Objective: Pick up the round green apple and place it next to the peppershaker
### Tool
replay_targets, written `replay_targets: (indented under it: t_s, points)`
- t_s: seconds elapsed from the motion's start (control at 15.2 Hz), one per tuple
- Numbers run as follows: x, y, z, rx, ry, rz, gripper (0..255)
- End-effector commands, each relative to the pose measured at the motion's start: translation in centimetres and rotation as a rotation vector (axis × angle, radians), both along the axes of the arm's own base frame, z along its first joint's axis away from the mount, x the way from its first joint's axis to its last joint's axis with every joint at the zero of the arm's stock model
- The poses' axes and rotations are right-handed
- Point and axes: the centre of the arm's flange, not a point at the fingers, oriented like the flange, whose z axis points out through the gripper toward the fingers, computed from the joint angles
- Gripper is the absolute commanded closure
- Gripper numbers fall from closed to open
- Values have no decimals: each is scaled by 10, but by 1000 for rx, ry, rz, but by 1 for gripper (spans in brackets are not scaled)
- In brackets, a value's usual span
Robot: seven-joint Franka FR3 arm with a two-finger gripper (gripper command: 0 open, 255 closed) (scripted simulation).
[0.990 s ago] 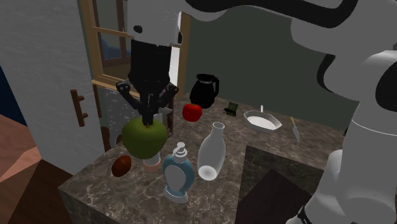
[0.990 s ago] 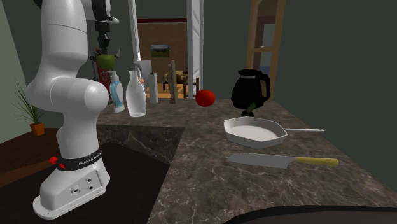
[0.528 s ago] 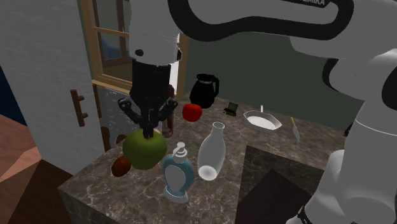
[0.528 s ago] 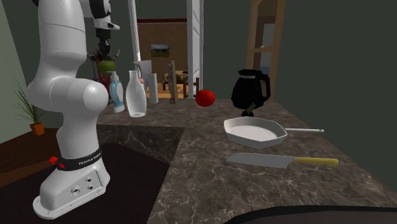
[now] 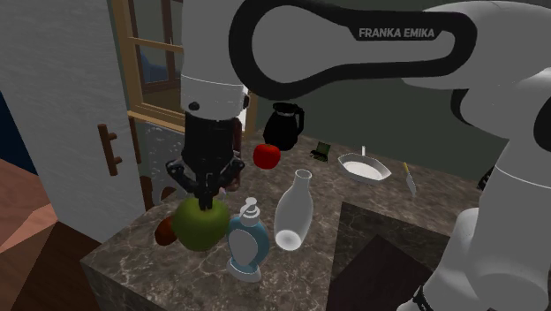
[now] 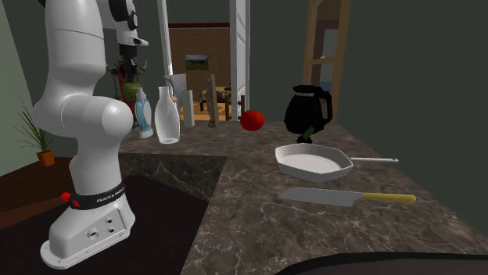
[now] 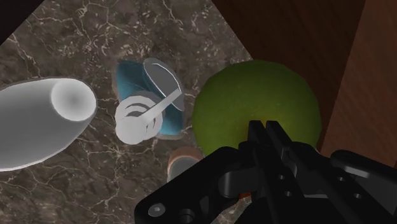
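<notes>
Green apple (image 5: pixel 198 226) clasped in pincer (image 5: pixel 207 201) | soap dispenser (image 5: pixel 245 240) just beside | white bottle (image 5: pixel 293 212) near

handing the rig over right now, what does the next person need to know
Gripper: fingers shut on the top of the green apple, which hangs from them.
Apple: low over the counter, beside the blue soap dispenser. I cannot tell whether it touches the marble.
Small tan round thing right by the apple, probably the peppershaker.
Done: apple picked up.
Left: set it down beside the shaker, open the fingers, pull away.
</notes>
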Motion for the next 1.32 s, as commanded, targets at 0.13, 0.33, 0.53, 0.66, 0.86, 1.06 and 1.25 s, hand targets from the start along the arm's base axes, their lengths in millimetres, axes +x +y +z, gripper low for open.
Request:
replay_targets:
  t_s: [0.13, 0.33, 0.53, 0.66, 0.86, 1.06, 1.25]
  points:
    - [0, 0, -21, 0, 0, 0, 255]
    - [0, 0, -37, 0, 0, 0, 255]
    - [0, 0, -53, 0, 0, 0, 255]
    - [0, 0, -64, 0, 0, 0, 255]
    - [0, 0, -79, 0, 0, 0, 255]
    - [0, 0, -95, 0, 0, 0, 255]
    - [0, 0, -111, 0, 0, 0, 255]
